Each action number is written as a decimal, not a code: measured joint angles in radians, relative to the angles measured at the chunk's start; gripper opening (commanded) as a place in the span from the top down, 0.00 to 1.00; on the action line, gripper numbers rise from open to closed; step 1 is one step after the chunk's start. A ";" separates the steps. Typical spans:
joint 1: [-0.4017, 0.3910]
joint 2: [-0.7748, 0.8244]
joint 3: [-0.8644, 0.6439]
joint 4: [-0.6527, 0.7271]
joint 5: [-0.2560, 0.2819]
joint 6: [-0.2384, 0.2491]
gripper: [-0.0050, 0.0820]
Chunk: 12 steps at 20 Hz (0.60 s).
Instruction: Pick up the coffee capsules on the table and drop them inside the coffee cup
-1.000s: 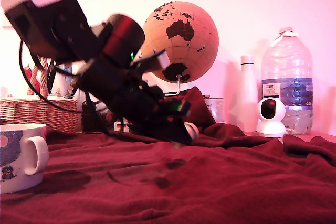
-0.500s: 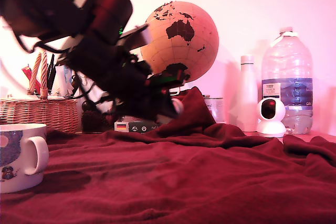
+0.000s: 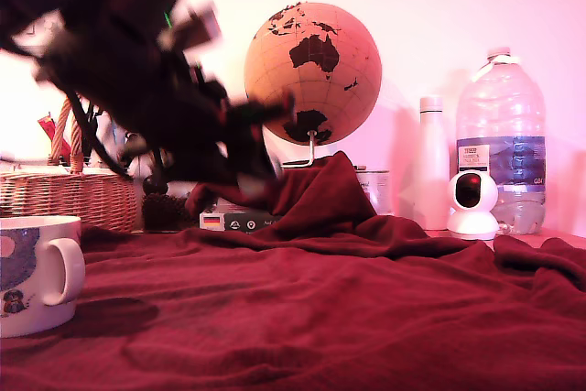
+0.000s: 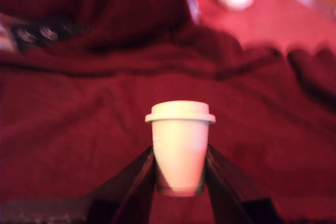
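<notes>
The claw (image 4: 179, 174) pinches 1 small pod (image 4: 180, 142) by its narrow end; it looks light, hard and a bit slippery.

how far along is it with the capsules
Partway. A coffee capsule is clamped between the jaws of the gripper and lifted off the red cloth. Left: carrying it to the coffee cup at the exterior view's left and dropping it in. The cup's contents aren't visible.
</notes>
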<state>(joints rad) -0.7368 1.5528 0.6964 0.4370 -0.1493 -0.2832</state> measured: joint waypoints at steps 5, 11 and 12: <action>-0.048 -0.047 -0.073 -0.012 -0.058 -0.031 0.76; -0.069 -0.197 -0.171 -0.020 -0.069 -0.058 0.76; -0.073 -0.225 -0.186 -0.034 -0.071 -0.059 0.76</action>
<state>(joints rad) -0.8101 1.3273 0.5102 0.4030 -0.2203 -0.3424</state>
